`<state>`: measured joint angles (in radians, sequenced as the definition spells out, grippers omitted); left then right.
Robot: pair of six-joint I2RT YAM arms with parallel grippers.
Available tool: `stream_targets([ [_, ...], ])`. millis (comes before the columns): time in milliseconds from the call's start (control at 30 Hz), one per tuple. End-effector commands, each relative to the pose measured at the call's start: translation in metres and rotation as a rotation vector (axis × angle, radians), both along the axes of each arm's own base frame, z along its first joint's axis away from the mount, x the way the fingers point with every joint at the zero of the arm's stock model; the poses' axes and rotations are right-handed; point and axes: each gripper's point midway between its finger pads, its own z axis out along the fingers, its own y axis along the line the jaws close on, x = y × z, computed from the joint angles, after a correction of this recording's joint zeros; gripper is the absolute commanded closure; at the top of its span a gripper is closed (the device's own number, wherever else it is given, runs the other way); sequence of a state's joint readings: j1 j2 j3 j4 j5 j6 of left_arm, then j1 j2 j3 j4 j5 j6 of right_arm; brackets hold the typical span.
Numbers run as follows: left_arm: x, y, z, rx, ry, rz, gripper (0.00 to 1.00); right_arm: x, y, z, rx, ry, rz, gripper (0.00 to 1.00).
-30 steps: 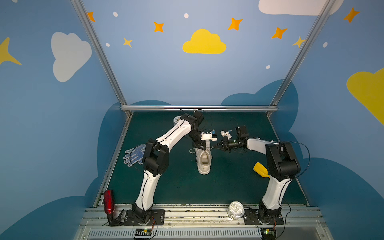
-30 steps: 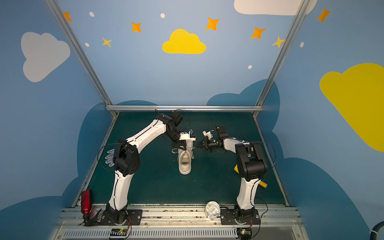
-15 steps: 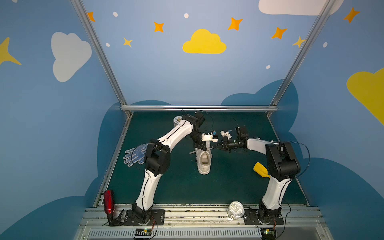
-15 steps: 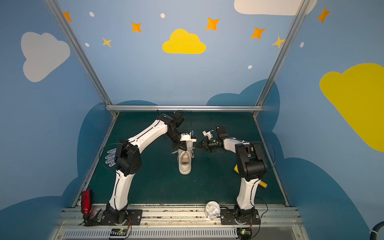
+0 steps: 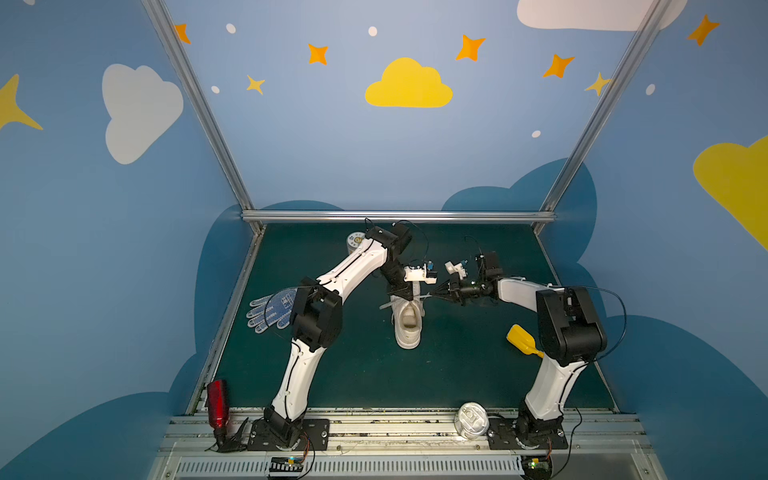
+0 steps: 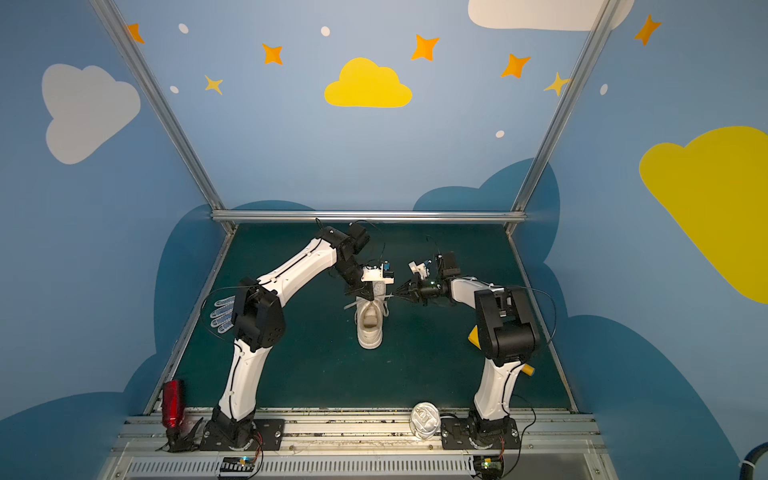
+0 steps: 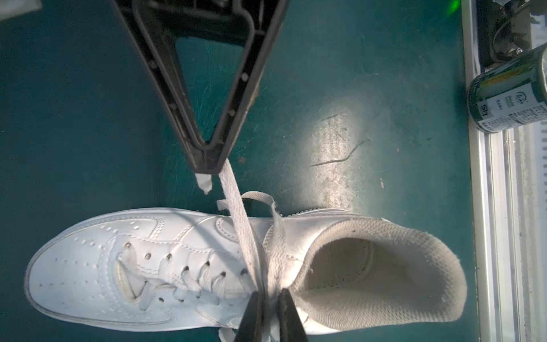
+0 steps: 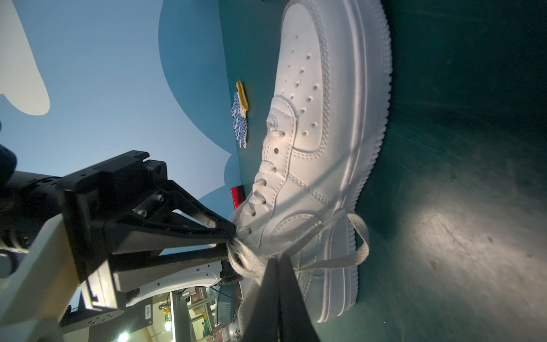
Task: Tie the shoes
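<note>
Shoe (image 5: 409,332) (image 6: 370,334) stands on its sole near the middle of the worktop (image 5: 353,374), between my two arms. Its long axis runs front to back: heel and open collar face the arm bases, toe faces the back wall. In both top views the toe half is mostly hidden under the left arm's wrist. Left end effector (image 5: 409,296) (image 7: 269,299) comes down on the top eyelets just ahead of the collar. Its jaws are drawn nearly together and pinch the laces (image 7: 236,213) where the strands cross. The right wrist view shows the same pinch at the crossing (image 8: 233,235). Right end effector (image 5: 434,294) (image 7: 207,170) sits just off the shoe's side, clear of the leather. Its jaws are fully together on one strand, and a short tail pokes out past the tips. That strand runs straight from the tips back to the crossing. A slack loop of lace (image 8: 359,226) arches over the same side of the shoe. Another strand (image 5: 386,306) sticks out toward the left arm's side. Glove (image 5: 272,309) lies well apart, behind the left arm's elbow.
</note>
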<state>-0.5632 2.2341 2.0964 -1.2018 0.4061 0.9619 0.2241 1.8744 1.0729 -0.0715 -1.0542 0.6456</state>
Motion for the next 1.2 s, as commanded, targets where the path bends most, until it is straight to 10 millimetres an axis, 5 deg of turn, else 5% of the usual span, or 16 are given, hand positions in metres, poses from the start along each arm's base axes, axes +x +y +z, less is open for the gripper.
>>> stream_targets([
  [0,-0.003,0.009,-0.013,0.054,0.032,-0.003,0.87,0.001,-0.009,0.005,-0.017,-0.038,-0.023,1.00],
  [900,-0.001,0.013,-0.015,0.068,0.029,0.001,0.87,0.004,-0.044,-0.012,-0.082,0.004,-0.140,1.00],
  [1167,-0.001,0.012,-0.014,0.063,0.021,0.000,0.87,0.002,-0.023,-0.029,-0.036,0.091,-0.031,1.00],
])
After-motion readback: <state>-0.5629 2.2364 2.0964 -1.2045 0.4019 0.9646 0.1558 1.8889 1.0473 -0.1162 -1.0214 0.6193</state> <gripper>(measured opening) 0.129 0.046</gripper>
